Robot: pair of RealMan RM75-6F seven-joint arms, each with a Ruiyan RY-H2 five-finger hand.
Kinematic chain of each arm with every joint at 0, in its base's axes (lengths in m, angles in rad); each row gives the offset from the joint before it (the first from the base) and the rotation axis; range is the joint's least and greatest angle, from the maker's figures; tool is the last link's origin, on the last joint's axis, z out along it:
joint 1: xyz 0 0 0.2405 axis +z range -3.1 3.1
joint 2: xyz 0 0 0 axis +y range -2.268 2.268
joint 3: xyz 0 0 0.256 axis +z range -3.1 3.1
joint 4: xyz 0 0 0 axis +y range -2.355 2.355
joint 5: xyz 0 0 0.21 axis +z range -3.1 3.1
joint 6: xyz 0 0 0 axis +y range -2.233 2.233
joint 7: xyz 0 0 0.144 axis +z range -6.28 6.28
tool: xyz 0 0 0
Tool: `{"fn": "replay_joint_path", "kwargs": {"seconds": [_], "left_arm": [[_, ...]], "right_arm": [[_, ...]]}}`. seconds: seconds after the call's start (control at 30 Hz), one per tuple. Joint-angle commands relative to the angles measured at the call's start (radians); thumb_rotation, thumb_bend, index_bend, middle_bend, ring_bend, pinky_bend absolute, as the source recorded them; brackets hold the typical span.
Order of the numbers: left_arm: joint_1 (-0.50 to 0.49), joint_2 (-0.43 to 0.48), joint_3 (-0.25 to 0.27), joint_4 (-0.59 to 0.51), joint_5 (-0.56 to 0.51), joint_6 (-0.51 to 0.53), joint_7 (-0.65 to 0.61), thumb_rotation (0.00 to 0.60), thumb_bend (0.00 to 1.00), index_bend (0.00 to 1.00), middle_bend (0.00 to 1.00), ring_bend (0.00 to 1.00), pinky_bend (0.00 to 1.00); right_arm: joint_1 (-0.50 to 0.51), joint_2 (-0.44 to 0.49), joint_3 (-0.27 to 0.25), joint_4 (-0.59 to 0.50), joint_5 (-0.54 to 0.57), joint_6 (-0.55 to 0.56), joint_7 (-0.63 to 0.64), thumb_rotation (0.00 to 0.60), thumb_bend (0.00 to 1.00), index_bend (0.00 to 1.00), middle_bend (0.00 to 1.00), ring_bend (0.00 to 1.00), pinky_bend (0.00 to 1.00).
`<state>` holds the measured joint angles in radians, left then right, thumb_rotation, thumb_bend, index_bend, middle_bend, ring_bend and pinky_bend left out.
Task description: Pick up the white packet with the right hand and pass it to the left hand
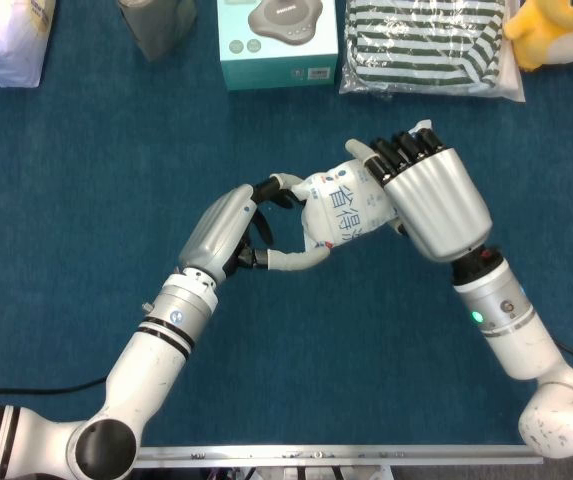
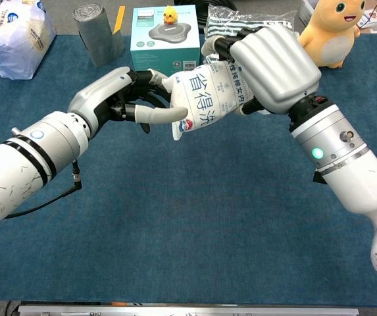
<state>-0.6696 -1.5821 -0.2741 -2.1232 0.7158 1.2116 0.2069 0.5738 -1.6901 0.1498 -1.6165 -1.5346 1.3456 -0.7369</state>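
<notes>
The white packet (image 1: 341, 205) (image 2: 208, 95), printed with blue characters, hangs in the air above the blue table. My right hand (image 1: 431, 200) (image 2: 274, 62) grips its right end, fingers curled over the top. My left hand (image 1: 231, 225) (image 2: 112, 95) has closed around the packet's left end. Its thumb presses the lower left corner and its fingers lie over the upper edge. The packet looks squeezed between the two hands.
Along the far edge of the table stand a white bag (image 1: 6, 35) (image 2: 14, 36), a grey roll (image 1: 156, 25) (image 2: 96, 33), a teal box (image 1: 278, 40) (image 2: 165, 33), a striped bagged cloth (image 1: 426, 45) (image 2: 224, 20) and a yellow plush (image 1: 556, 30) (image 2: 333, 29).
</notes>
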Motion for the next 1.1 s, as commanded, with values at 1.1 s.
{"fn": "replay_joint_path", "kwargs": {"seconds": [1.1], "left_arm": [[-0.045,-0.021,-0.008,-0.031,-0.068,0.006,0.067,0.494,0.01,0.29,0.21,0.21,0.51]], "right_arm": [[-0.009,-0.002,0.004,0.001,0.008,-0.032,-0.018,0.6,0.0,0.32,0.52,0.5,0.47]]}}
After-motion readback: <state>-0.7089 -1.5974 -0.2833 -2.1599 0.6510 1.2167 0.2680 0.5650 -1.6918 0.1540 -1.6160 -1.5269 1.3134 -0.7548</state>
